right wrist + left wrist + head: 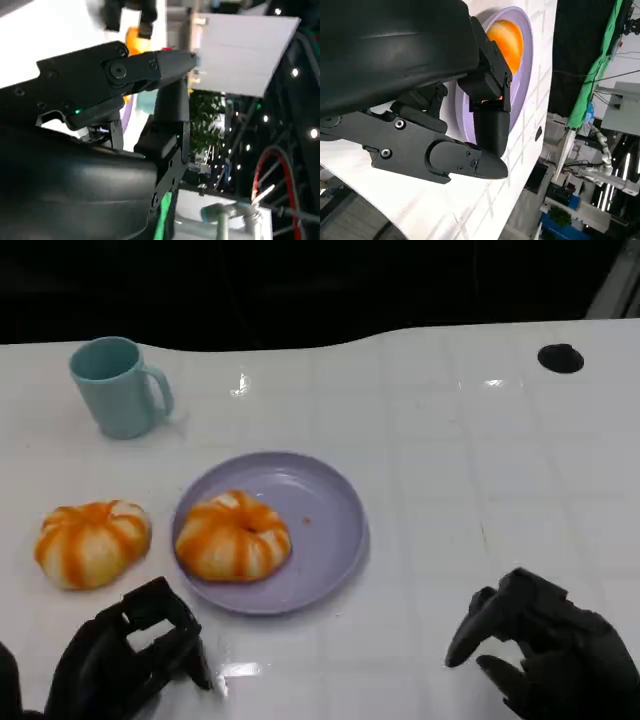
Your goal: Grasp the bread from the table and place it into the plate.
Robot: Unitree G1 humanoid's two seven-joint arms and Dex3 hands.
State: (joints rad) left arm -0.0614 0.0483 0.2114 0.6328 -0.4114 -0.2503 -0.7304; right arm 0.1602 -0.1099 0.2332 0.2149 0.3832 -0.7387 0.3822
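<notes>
One orange-and-white striped bread [233, 537] lies on the left part of the purple plate [325, 510]. A second bread [92, 542] of the same look sits on the white table just left of the plate. My left hand [130, 652] hovers near the table's front edge, below the gap between the two breads, fingers apart and holding nothing. My right hand [545, 645] is at the front right, well away from the plate, also empty with fingers apart. In the left wrist view, my left hand [420, 145] reaches toward the plate [528, 50] and the bread [507, 40] on it.
A teal mug [120, 385] stands at the back left. A small black disc [560, 357] lies at the back right. The table's dark far edge runs along the top. White tabletop stretches between the plate and my right hand.
</notes>
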